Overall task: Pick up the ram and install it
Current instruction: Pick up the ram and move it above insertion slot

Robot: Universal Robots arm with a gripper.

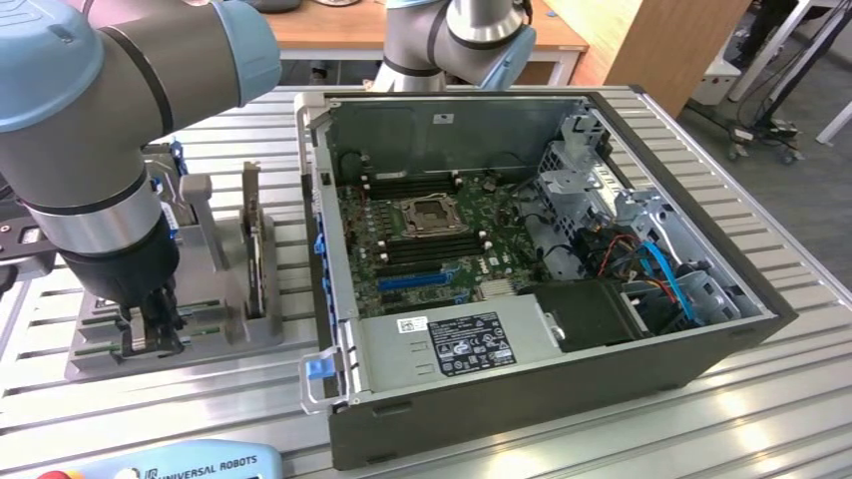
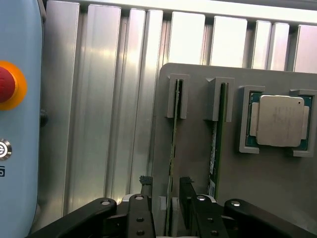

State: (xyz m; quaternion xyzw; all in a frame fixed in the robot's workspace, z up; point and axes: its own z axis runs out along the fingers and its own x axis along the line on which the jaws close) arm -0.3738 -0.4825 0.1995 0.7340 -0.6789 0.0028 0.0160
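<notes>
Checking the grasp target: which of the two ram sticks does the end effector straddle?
The ram stick farther from the processor; the open end effector flanks it. The other stick stands next to the processor.

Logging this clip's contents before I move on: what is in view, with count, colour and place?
ram sticks: 2, green, on edge in holder slots
processor chip: 1, silver, in a holder pocket
holder: 1, grey, on the table, exterior view's left of the case
computer case: 1, dark grey, open, on the table
motherboard: 1, green, inside the case
teach pendant: 1, light blue, red button, beside the holder
table: 1, silver, ribbed, under everything
robot arm: 1, grey and light blue, above the holder
gripper: 1, black, open, straddling one ram stick
</notes>
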